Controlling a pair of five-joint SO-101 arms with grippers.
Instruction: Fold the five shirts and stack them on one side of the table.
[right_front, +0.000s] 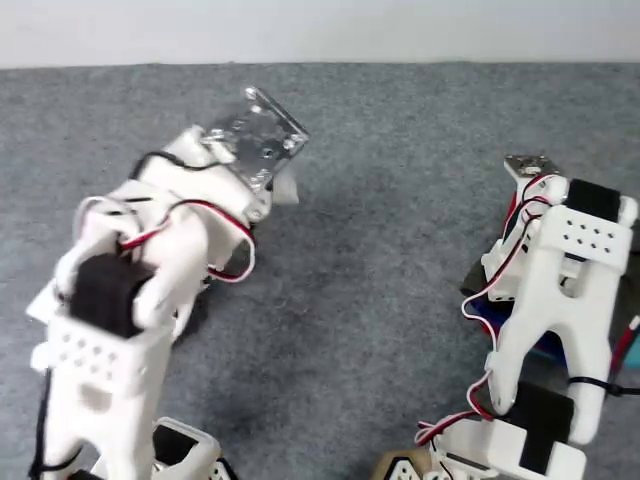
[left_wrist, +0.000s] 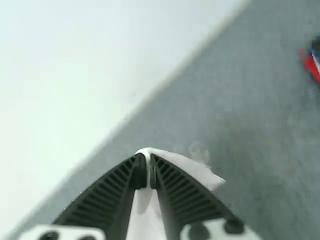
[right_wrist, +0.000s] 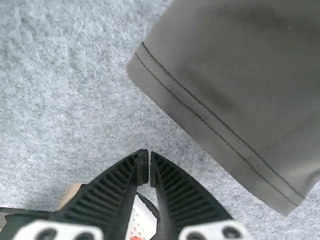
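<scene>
My left gripper (left_wrist: 146, 165) is shut on a fold of a white shirt (left_wrist: 186, 166), held above the grey carpeted table (left_wrist: 260, 125). In the high view the left arm (right_front: 150, 280) stretches toward the table's far middle, with a bit of the white shirt (right_front: 286, 190) poking out under its wrist. My right gripper (right_wrist: 148, 165) is shut with nothing in it, just above the carpet beside the hem of an olive-grey shirt (right_wrist: 240, 75). The right arm (right_front: 560, 290) stands at the table's right side over a pile of shirts (right_front: 476, 286).
Blue fabric (right_front: 545, 346) and a strip of red (right_front: 625, 345) show in the pile beneath the right arm. A red and blue scrap (left_wrist: 312, 62) lies far off in the left wrist view. A white wall (right_front: 320, 30) borders the table's far edge.
</scene>
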